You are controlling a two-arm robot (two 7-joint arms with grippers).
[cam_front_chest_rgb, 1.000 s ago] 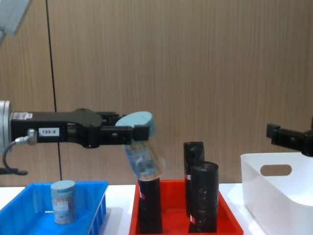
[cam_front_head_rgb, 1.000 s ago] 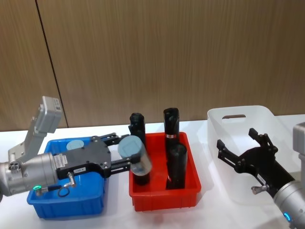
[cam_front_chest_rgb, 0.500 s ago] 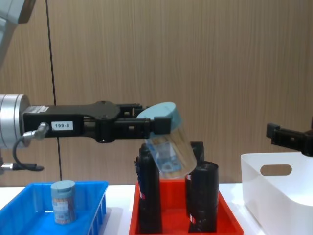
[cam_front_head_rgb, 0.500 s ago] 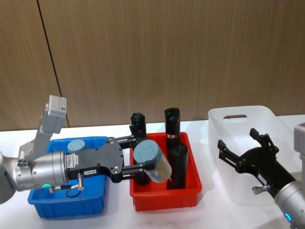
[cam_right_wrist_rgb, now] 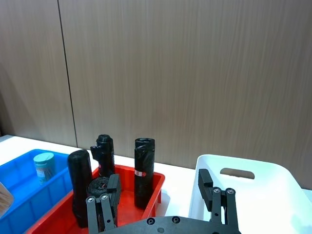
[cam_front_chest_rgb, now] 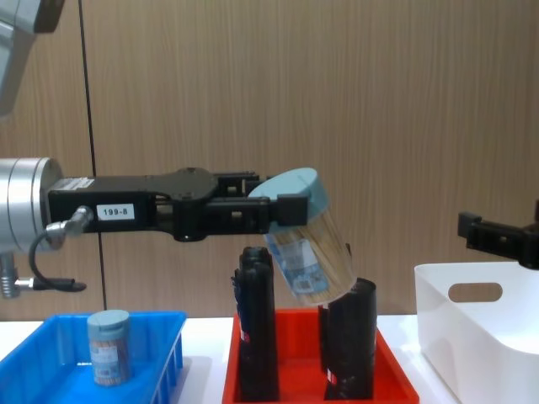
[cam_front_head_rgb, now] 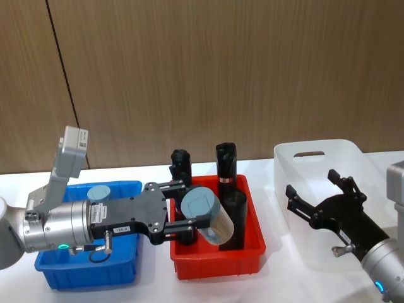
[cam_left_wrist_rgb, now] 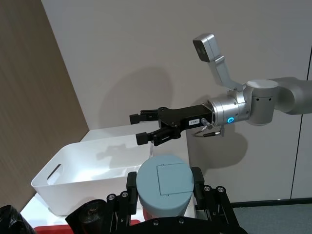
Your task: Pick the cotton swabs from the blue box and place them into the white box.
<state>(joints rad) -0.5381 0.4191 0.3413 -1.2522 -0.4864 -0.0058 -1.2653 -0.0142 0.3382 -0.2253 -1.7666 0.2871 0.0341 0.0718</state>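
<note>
Bright blue crate [cam_front_head_rgb: 88, 275] on the left, red tray [cam_front_head_rgb: 218, 269] centre with black rolls [cam_front_head_rgb: 226, 161], white bin [cam_front_head_rgb: 344, 151] right; cotton swab jar [cam_front_head_rgb: 209, 216], blue-grey lid, printed label.

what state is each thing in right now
left end effector: shut on the held cotton swab jar, above the red tray
held cotton swab jar: lid on, tilted, in the air
second cotton swab jar: lid on, upright in the blue box
black rolls: upright in the red tray
right end effector: open, above the white box
</note>
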